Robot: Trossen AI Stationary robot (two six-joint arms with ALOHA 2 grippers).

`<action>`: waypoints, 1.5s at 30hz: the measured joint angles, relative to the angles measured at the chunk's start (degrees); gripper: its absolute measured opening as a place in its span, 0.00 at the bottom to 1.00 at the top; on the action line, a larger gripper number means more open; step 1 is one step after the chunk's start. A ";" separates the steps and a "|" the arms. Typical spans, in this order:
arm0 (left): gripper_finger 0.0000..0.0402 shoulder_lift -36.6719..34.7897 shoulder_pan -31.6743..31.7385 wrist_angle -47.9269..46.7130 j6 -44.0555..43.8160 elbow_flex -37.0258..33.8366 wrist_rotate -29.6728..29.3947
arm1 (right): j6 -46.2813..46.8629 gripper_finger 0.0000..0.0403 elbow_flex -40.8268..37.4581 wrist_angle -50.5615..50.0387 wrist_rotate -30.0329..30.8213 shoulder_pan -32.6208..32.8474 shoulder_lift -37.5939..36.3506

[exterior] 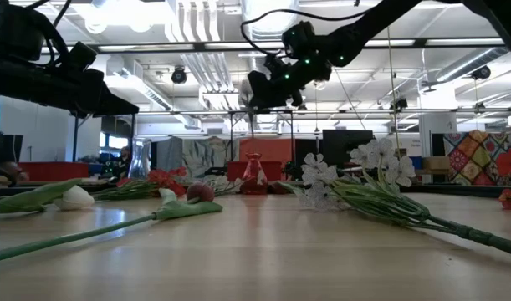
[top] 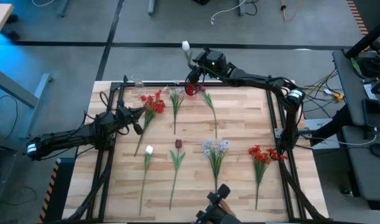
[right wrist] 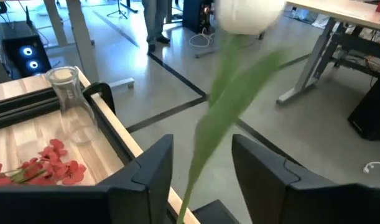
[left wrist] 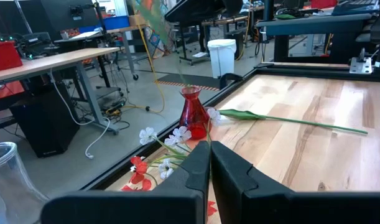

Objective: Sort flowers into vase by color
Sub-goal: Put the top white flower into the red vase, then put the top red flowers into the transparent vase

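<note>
A white-bud flower stands with its stem in the small red vase at the table's far edge; its bud rises past my right gripper. That gripper hovers above the vase, open, fingers on either side of the green stem with no clear touch. My left gripper is shut and hangs over the table's left part, beside the red cluster flower. The red vase shows ahead of it.
A clear glass vase stands at the far left corner. Lying flat on the wood are a white spray, a green-leaved stem, a white bud, a dark red tulip, a pale-blue spray and a red cluster.
</note>
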 joint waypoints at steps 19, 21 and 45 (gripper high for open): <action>0.00 0.00 -0.02 0.11 0.00 -0.01 0.00 | -4.67 0.30 -0.42 -13.93 0.02 2.12 -9.01; 0.00 0.00 -0.01 0.94 0.13 0.01 -0.01 | -5.70 0.21 -1.71 -15.89 0.02 2.29 -10.25; 0.00 3.03 0.29 -5.63 -15.30 4.92 2.95 | 1.72 0.03 -39.29 4.42 0.27 3.84 -26.00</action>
